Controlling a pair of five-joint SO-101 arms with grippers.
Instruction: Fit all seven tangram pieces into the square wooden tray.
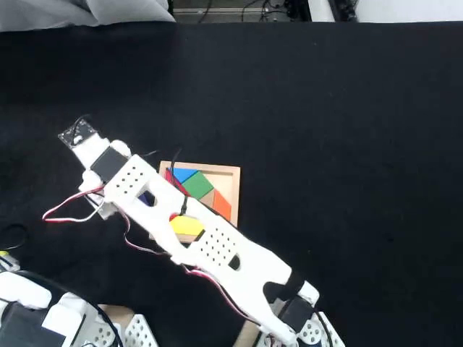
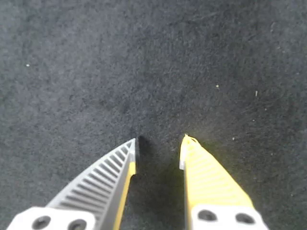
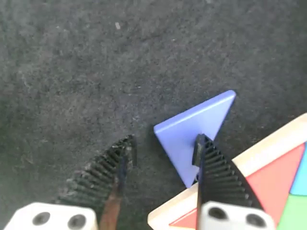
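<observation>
While the left gripper [image 2: 160,141] hung with fingers spread over bare black cloth [image 2: 153,57], the work lay with the right gripper [image 3: 165,141]. Its fingers were likewise spread and held nothing. In the right wrist view, the right-hand finger [image 3: 216,167] overlapped the lower edge of the blue triangle [image 3: 192,127] at frame centre; the left-hand finger stood apart on the cloth. The triangle lay flat on the cloth outside the wooden tray [image 3: 278,146], just beside its rim at lower right.

Judged step: picking up this loose triangle. The next move appears to call for straddling it squarely before closing, then lifting it over the rim.

In the high view, the tray sat at centre-left, with coloured pieces already inside.
</observation>
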